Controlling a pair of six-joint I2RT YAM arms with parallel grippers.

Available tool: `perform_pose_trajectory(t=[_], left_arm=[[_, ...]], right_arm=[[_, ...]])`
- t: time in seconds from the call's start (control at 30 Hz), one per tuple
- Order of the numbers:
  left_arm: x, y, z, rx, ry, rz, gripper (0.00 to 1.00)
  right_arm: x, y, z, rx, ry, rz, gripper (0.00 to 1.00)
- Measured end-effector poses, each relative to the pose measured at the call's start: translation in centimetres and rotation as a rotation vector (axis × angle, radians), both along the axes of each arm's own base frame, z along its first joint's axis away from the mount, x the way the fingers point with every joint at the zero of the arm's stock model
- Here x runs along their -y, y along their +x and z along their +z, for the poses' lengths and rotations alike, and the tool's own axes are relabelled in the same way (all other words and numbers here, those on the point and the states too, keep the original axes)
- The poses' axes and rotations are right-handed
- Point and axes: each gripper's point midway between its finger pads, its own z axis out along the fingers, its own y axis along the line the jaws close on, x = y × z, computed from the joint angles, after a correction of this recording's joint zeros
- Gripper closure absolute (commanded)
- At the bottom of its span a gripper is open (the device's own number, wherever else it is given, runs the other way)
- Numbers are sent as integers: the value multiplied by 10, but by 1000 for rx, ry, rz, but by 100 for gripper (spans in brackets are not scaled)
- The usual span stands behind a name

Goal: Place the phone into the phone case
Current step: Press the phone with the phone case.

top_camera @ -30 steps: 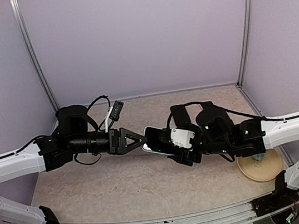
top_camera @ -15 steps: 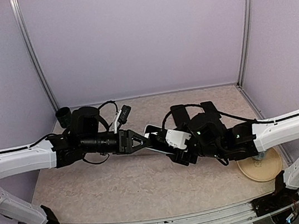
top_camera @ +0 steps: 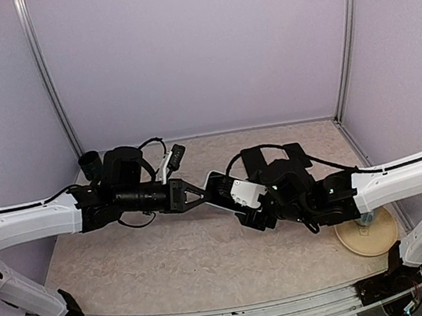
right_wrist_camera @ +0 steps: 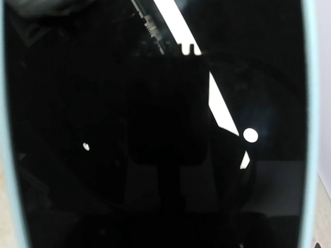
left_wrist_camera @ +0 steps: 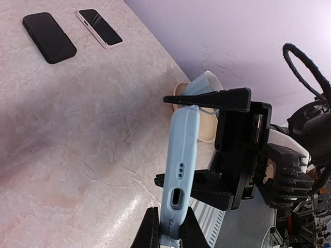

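Roughly over the middle of the desk, both arms meet at one object held off the surface: a pale blue phone case with the phone sitting inside it.

The left hand reaches in from the left edge. Its two fingers are pressed together on the case's short end, the end with the charging port, and they pinch it just below the port opening.

The right hand comes from the right edge and clamps the same case across its width. One black finger lies along one long side. The other finger lies along the opposite long side and is partly hidden behind the case.

From the left wrist the case is seen edge-on and roughly upright. From the right wrist the phone's glossy black screen fills almost the whole view. A thin pale blue rim of the case runs down both sides of the screen. The right hand's own fingers do not show in that view.

Two things lie flat side by side, close but apart, near the far edge of the desk, right of centre. One is a black slab; I cannot tell whether it is a phone or a case. The other is a white-edged phone, lying screen up. A round beige disc sits by the right edge towards the near corner. A black cup stands in the far left corner.
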Motion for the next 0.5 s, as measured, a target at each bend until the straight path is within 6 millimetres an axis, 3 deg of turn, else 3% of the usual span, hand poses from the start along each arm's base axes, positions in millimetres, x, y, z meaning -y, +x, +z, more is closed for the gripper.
perform_pose_trajectory(t=[0.23, 0.37, 0.43, 0.5], left_arm=[[0, 4, 0, 21, 33, 18, 99], [-1, 5, 1, 30, 33, 24, 54], [-3, 6, 2, 33, 32, 39, 43], [-8, 6, 6, 33, 15, 60, 39]], right_arm=[[1, 2, -1, 5, -6, -14, 73], [0, 2, 0, 8, -2, -14, 74], [0, 3, 2, 14, 2, -19, 74], [0, 4, 3, 14, 7, -22, 74]])
